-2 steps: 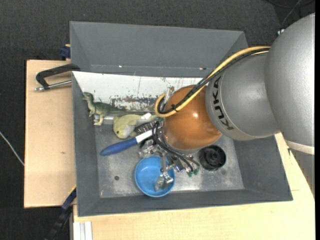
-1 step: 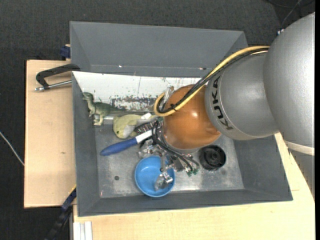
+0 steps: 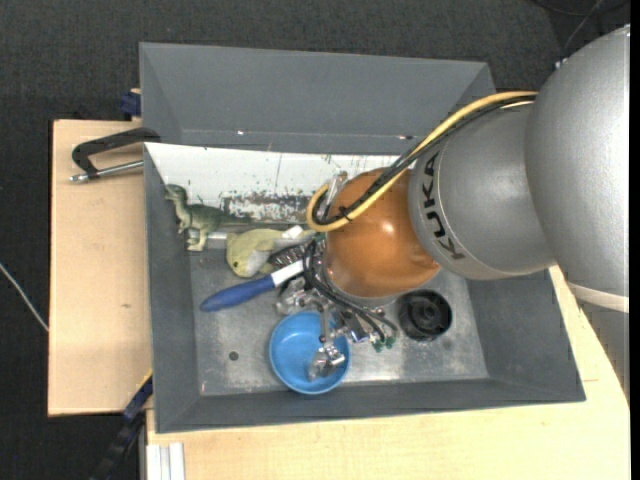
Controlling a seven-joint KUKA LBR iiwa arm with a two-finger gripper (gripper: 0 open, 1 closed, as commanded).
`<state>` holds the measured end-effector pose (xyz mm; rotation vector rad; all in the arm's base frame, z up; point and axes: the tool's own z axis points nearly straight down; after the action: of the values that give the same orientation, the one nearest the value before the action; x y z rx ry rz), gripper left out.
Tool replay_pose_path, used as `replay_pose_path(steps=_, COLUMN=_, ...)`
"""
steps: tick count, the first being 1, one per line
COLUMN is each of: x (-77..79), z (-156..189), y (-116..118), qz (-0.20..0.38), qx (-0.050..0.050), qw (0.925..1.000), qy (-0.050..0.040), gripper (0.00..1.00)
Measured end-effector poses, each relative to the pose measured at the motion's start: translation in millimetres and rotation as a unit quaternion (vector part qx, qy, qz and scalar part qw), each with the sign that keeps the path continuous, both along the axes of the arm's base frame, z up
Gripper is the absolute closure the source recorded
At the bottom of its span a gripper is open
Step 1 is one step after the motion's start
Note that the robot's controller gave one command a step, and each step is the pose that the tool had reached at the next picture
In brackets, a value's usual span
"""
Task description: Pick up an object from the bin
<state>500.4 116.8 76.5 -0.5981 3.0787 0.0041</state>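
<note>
My gripper [image 3: 330, 354] hangs below the orange cover, low over the front middle of the bin. Its tip reaches down onto the right rim of a round blue bowl [image 3: 293, 356] lying there. Whether anything sits in its grip is hidden. Left of the gripper lies a blue-handled tool [image 3: 238, 294], pointing towards it with a white and black end. A black round cap [image 3: 427, 315] rests just to the gripper's right.
A pale yellow-green soft toy [image 3: 250, 250] lies behind the blue-handled tool. A green toy dinosaur [image 3: 193, 220] stands at the back left corner. The arm and its orange cover hide the bin's middle and right back.
</note>
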Motion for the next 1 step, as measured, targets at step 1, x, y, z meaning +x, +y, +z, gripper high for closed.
replay_pose_path(steps=1, x=10.9, z=7.8, y=1.6, qz=-0.002, qx=0.005, qw=0.9998, qy=-0.0184, gripper=1.00)
